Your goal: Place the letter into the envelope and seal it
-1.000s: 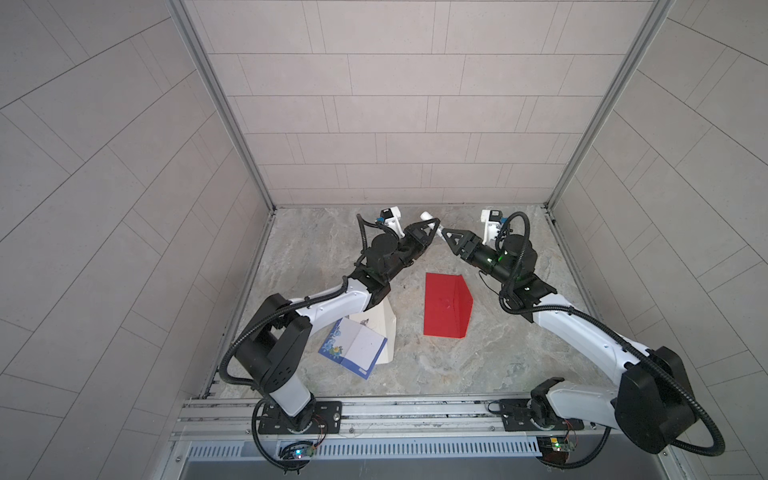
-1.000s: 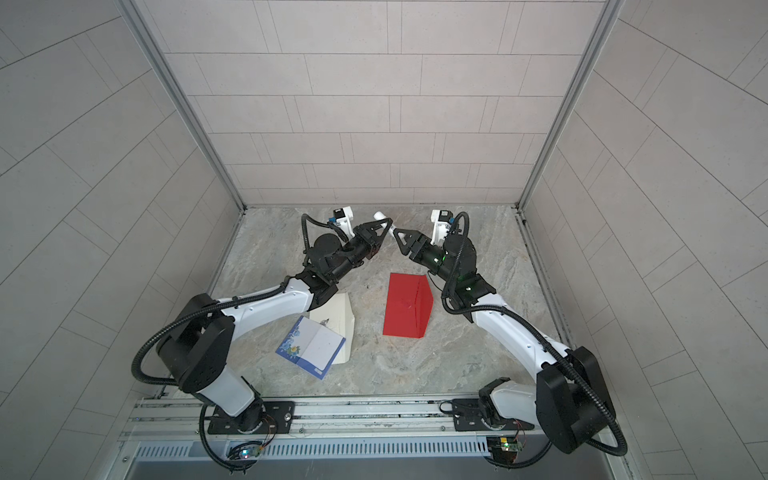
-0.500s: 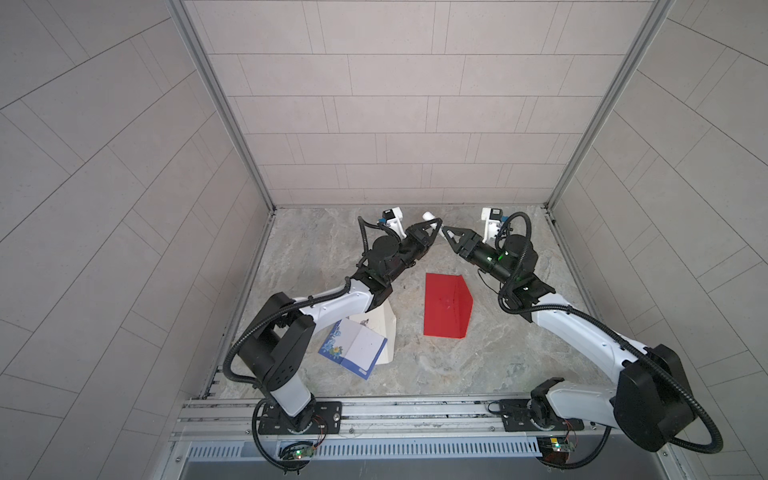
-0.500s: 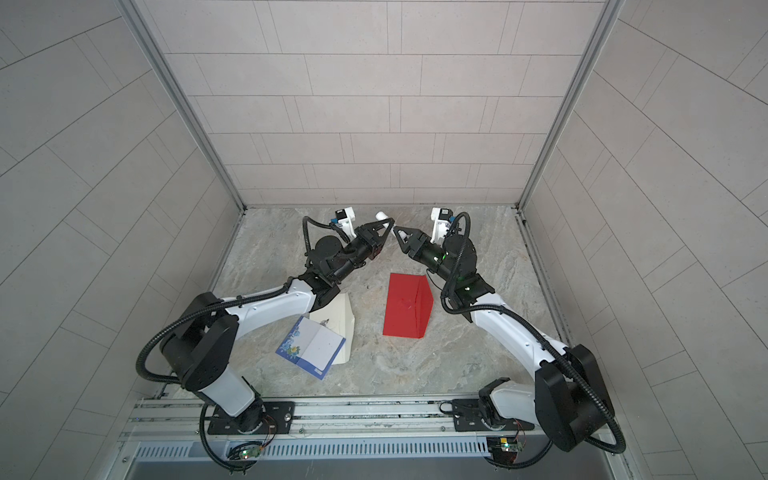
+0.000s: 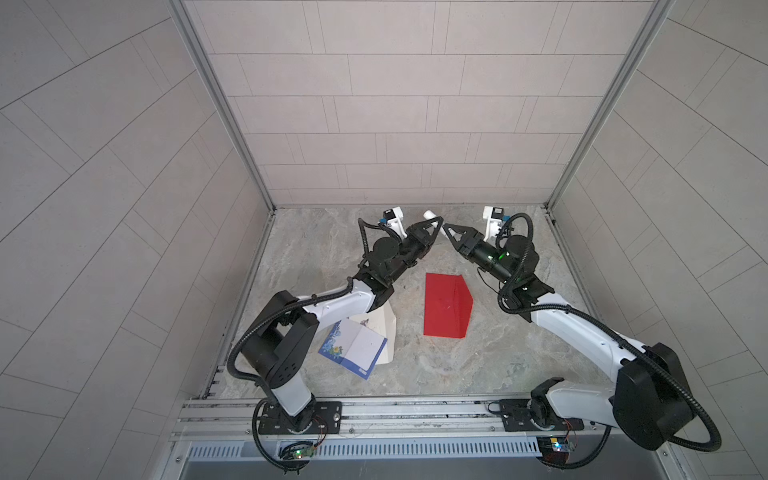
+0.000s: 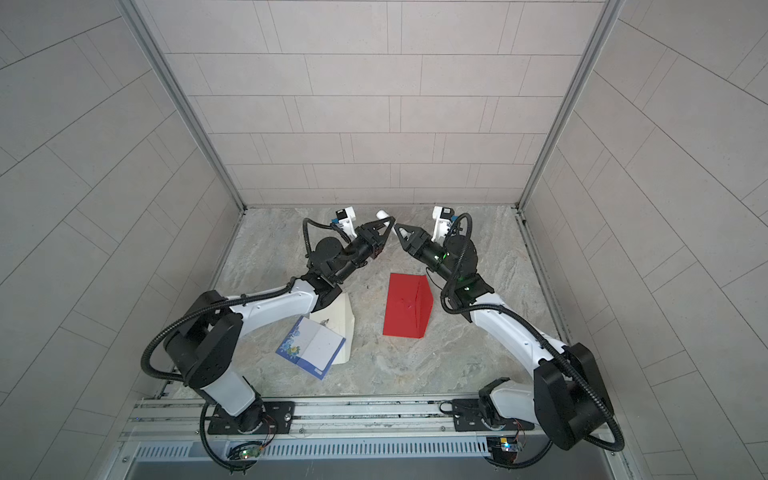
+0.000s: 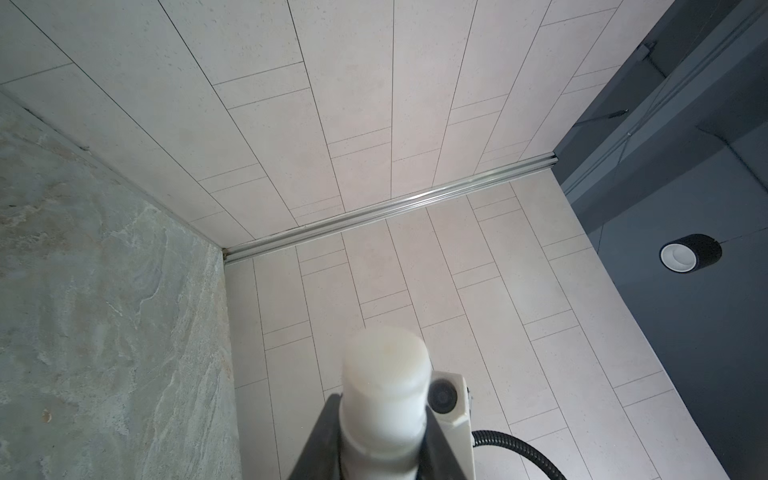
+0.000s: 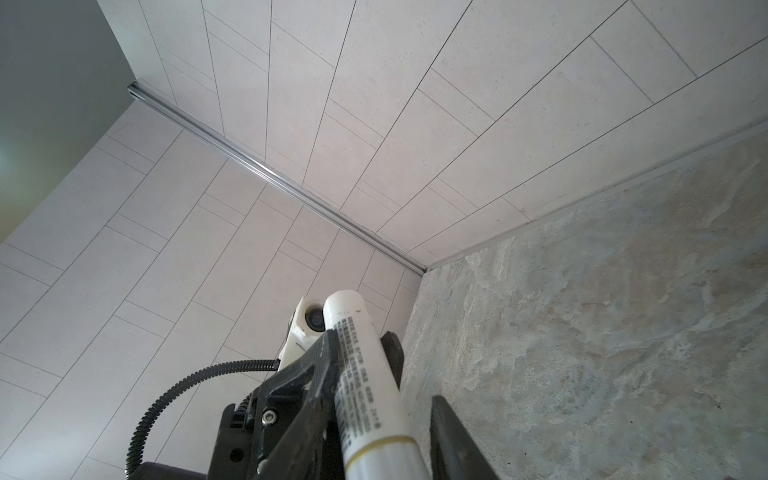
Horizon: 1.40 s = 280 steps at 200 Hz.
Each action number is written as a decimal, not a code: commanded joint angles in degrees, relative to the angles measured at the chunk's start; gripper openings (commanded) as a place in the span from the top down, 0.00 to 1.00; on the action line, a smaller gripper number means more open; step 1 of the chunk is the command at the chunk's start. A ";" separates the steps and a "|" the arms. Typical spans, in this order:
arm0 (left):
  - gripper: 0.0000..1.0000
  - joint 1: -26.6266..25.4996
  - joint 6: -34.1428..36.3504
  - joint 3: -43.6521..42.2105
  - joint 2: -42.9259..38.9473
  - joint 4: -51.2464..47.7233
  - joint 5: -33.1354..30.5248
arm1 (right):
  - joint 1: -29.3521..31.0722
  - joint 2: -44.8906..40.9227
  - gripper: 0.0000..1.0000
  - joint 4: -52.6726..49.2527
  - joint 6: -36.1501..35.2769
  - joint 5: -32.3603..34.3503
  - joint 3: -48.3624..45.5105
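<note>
At the back of the table (image 5: 457,365), the glue stick (image 8: 365,374) is clamped in the left gripper (image 5: 434,226), seemingly for uncapping, its cap (image 7: 386,361) next to be nipped by the parted jaws of the right gripper (image 5: 448,228).

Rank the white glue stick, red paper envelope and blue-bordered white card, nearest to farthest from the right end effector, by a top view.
1. White cylindrical glue stick, at the back, gripped by the left end effector.
2. Red paper envelope, flat at mid-table.
3. Blue-bordered white card, front left, atop a cream envelope.
</note>
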 commanded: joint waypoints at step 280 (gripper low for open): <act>0.30 7.39 17.41 -2.78 -9.60 -30.65 9.06 | -0.27 2.10 1.00 -70.14 -27.79 17.45 27.27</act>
